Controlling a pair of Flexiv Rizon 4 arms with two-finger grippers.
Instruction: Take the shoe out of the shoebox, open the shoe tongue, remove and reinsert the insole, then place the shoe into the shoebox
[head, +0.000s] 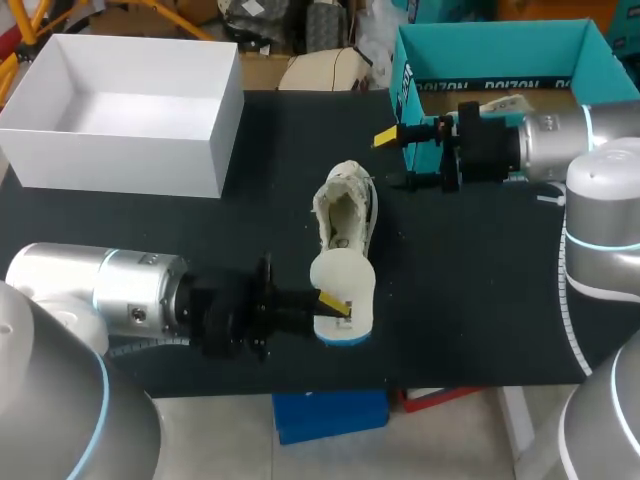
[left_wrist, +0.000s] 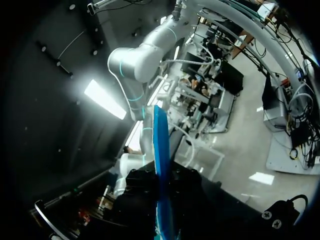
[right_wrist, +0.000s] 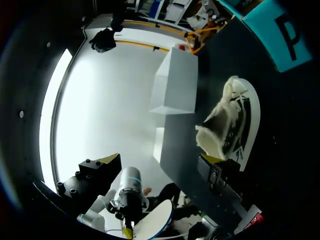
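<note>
Head view: shoe (head: 348, 210) is out of the box and sits about mid-desk (head: 200, 230), opening up. My left arm (head: 130, 295) comes in along the near edge. Left jaws are clamped on the near end of the insole (head: 345, 280), with one yellow tip on top of it. The insole is white with a blue underside and lies over the shoe's near end; I can't tell if it touches the shoe. My right arm (head: 560, 145) is toward the far right corner. Right jaws are spread wide with nothing between them, right in front of the teal shoebox (head: 405, 80) at the far edge. An open white box (head: 120, 160) sits at the far left corner, well apart from the shoe.

Left wrist view: I see the insole (left_wrist: 161, 165) edge-on as a blue strip running straight up out of the jaws, pinched from both sides. The yellow tips don't show here.

Right wrist view: right jaws stand far apart; one yellow fingertip (right_wrist: 111, 159) is well clear of the other finger. The shoe (right_wrist: 232, 122) is ahead of them on the desk, upper pulled open. White box (right_wrist: 175, 82) is past the shoe, with a corner of the teal shoebox (right_wrist: 280, 30) off to one side. The left arm (right_wrist: 127, 192) shows across the desk with the insole (right_wrist: 155, 220) at its tip.
</note>
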